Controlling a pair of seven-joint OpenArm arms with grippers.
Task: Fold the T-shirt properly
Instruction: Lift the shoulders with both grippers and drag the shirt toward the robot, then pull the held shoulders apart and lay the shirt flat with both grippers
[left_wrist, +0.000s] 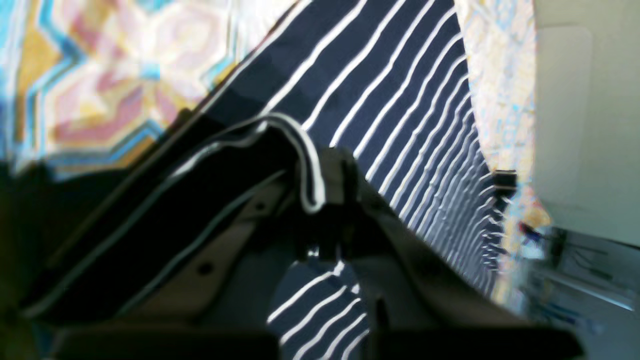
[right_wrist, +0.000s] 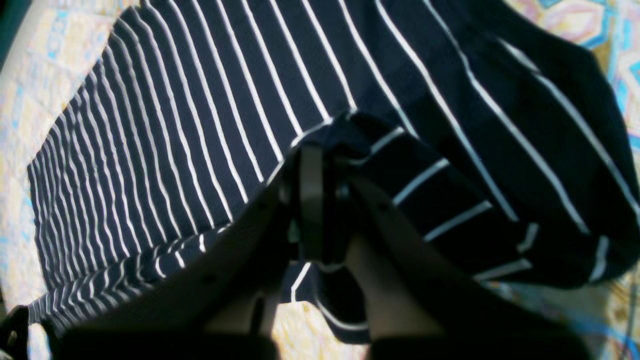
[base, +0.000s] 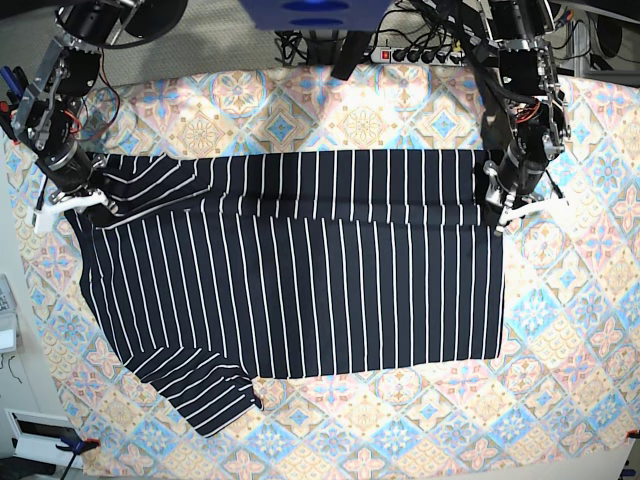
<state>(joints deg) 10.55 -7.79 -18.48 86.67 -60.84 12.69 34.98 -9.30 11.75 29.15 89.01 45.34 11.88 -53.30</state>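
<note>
Two grippers hold the T-shirt at its far edge, one at each end, while the garment lies spread on the tabletop, which is covered by a pastel diamond-patterned tablecloth. In the base view, the left gripper is on the right side of the picture, at the hem corner of the shirt, and the right gripper is on the left side of the picture, at the shoulder near the upper sleeve. A band of the shirt along the far edge is already turned over toward the middle, so a double layer runs between the two grippers. In the left wrist view, the left gripper is clenched on a folded edge of the T-shirt, and a white stripe of the cloth bends over one finger. In the right wrist view, the right gripper is also closed on a bunch of the T-shirt, with the sleeve cloth hanging loose to the right of the fingers. The lower sleeve lies flat on the tablecloth at the near left corner, well apart from both grippers. A power strip with cables lies beyond the left edge of the tablecloth.
</note>
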